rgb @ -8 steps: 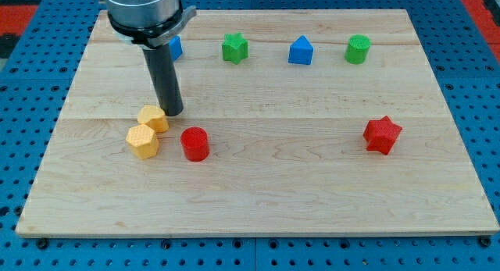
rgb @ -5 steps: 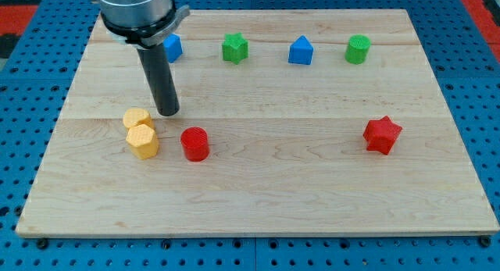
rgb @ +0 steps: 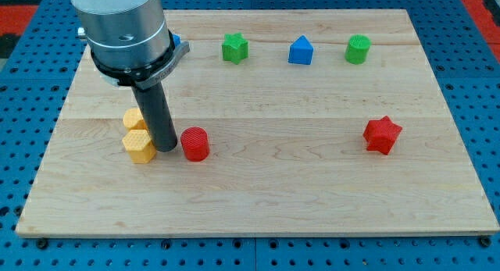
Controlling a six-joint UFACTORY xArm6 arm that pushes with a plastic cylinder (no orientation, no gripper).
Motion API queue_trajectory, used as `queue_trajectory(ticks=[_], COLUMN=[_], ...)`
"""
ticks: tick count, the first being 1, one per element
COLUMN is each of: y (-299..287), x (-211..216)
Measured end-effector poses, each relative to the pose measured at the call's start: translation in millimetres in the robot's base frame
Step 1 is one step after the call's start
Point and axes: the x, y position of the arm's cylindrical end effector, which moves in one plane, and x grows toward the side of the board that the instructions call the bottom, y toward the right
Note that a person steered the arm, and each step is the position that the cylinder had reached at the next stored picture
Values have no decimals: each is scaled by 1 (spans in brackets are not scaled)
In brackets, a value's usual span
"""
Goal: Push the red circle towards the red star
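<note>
The red circle [rgb: 195, 144] is a short red cylinder left of the board's middle. The red star [rgb: 382, 134] sits far to the view's right at about the same height. My tip [rgb: 165, 147] stands on the board just left of the red circle, close to it or touching it. It is squeezed between the red circle and two yellow blocks: a yellow hexagon [rgb: 139, 146] and another yellow block [rgb: 134, 119] right behind it.
Along the view's top stand a blue block [rgb: 176, 43] partly hidden behind the arm, a green star [rgb: 234, 48], a blue block [rgb: 301, 51] and a green cylinder [rgb: 358, 49]. The wooden board [rgb: 312, 185] lies on a blue pegboard.
My tip moved toward the view's bottom and slightly left, from above the yellow blocks down to the red circle's left side. The yellow blocks were pushed left and now stand one behind the other.
</note>
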Motion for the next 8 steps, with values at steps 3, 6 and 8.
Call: queue_trajectory(ticks=[3, 6, 8], y=[20, 137, 192], x=[4, 1, 1])
